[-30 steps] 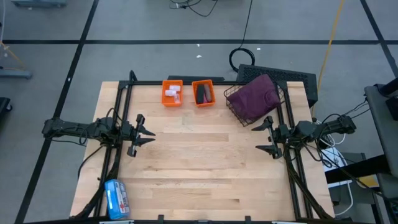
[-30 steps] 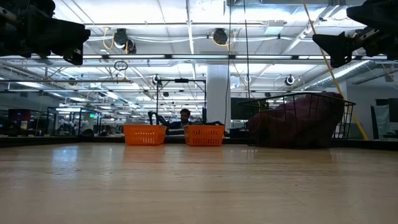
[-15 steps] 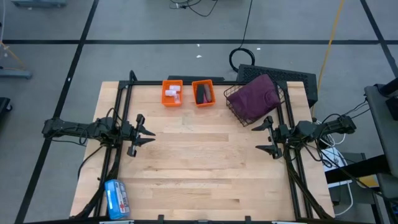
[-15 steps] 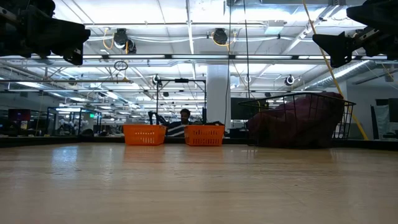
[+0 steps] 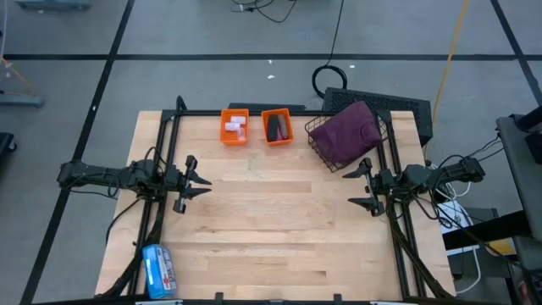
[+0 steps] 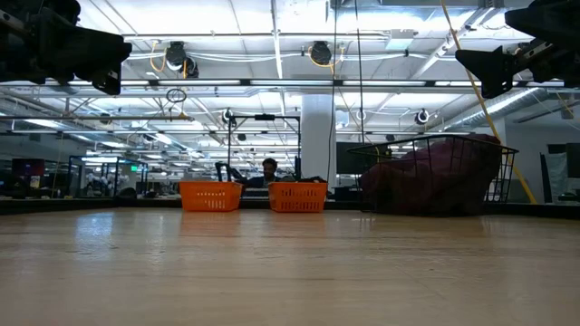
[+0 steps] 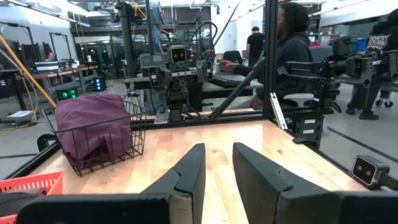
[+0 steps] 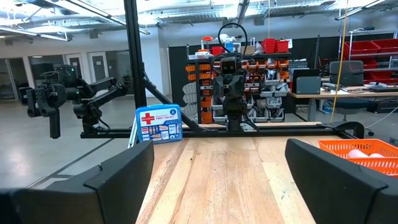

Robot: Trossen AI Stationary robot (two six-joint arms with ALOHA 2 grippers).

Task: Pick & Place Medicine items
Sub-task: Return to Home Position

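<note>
Sorting looks finished.
Medicine items (image 5: 236,126) lie in orange bins (image 5: 223,127) just beside the wire basket (image 5: 318,151); left gripper (image 5: 199,181) and right gripper (image 5: 360,186) hang released.

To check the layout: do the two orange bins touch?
Apart. The low view shows a clear gap between the left orange bin and the right orange bin.

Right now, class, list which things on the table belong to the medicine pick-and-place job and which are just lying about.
Job: white bottles, in the left orange bin; black oblong, in the right orange bin.
Lying about: purple cloth, in the wire basket; blue-and-white packet.
</note>
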